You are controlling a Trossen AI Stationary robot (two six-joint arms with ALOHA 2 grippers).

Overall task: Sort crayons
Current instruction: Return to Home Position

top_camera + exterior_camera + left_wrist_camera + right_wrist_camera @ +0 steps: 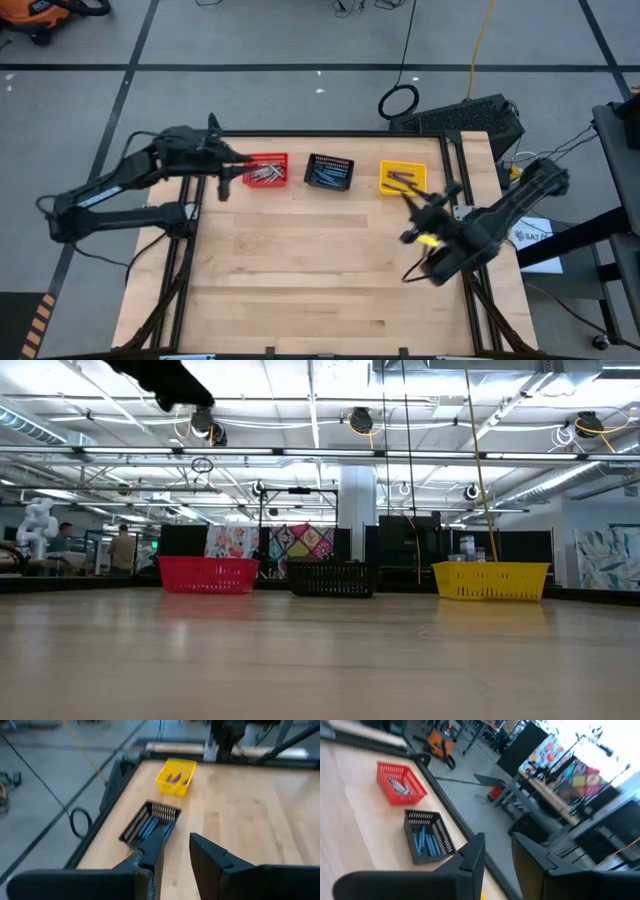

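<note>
Three mesh baskets stand along the table's far edge. The red basket (266, 171) holds grey crayons (399, 785). The black basket (329, 172) holds blue crayons (426, 841). The yellow basket (402, 178) holds purple-maroon crayons (176, 777). My left gripper (232, 178) is open and empty, in the air just left of the red basket. My right gripper (420, 210) is open and empty, in the air just near of the yellow basket. No crayon shows loose on the table.
The bare wooden tabletop (320, 270) spreads from the baskets to the near edge. A dark metal frame (175, 260) runs along the table's sides. Beyond the table are floor cables and a black box (470, 118) at the far right.
</note>
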